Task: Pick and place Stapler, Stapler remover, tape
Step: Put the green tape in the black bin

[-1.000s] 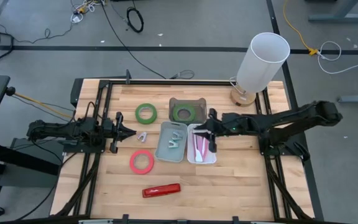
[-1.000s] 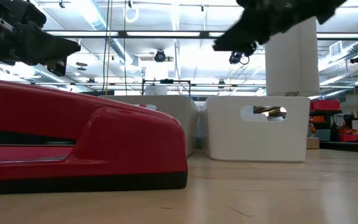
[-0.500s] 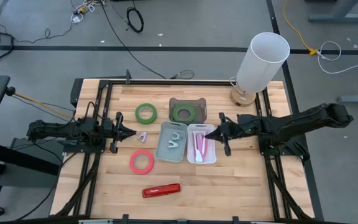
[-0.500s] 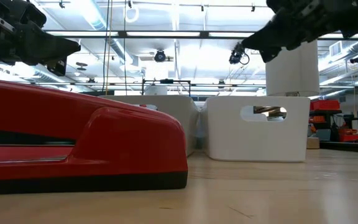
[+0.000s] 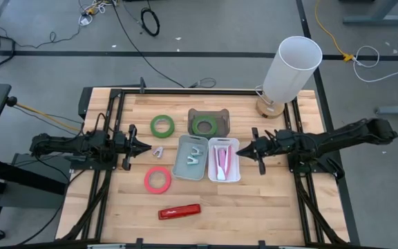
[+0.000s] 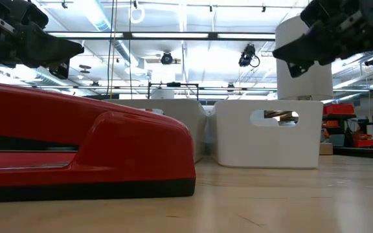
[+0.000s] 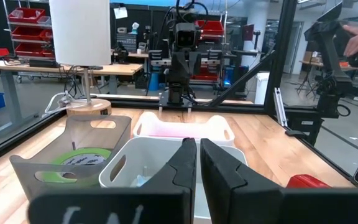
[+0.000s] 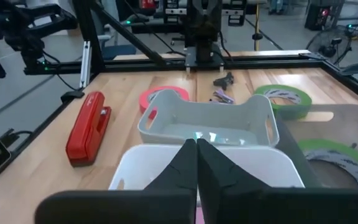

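Red plastic stapler (image 5: 179, 211) lying flat on the pale wooden table (image 5: 268, 207) toward six o'clock in the high view, clear of both arms and of every bin; same stapler filling the near side of the low view (image 6: 86, 145). Pink tape roll (image 5: 157, 180) flat on the wood at about seven o'clock from the bins, green tape roll (image 5: 162, 126) flat at about ten o'clock. Small metal staple remover (image 5: 158, 151) on the wood between those two rolls, just off the tip of the left gripper (image 5: 146, 146), fingers nearly together and holding nothing, poised above the table at nine o'clock. Grey open bin (image 5: 191, 158) at centre with small metal pieces inside, white open bin (image 5: 224, 160) touching it on the three o'clock side with a pink object inside. Dark grey bin (image 5: 208, 123) at twelve o'clock from those two, second green tape roll (image 5: 204, 126) lying in it. Right gripper (image 5: 243, 150) at three o'clock, just beside the white bin's outer wall, fingers pressed together and empty. White cylindrical lamp shade (image 5: 292, 67) on a round wooden base at one o'clock near the table's far corner
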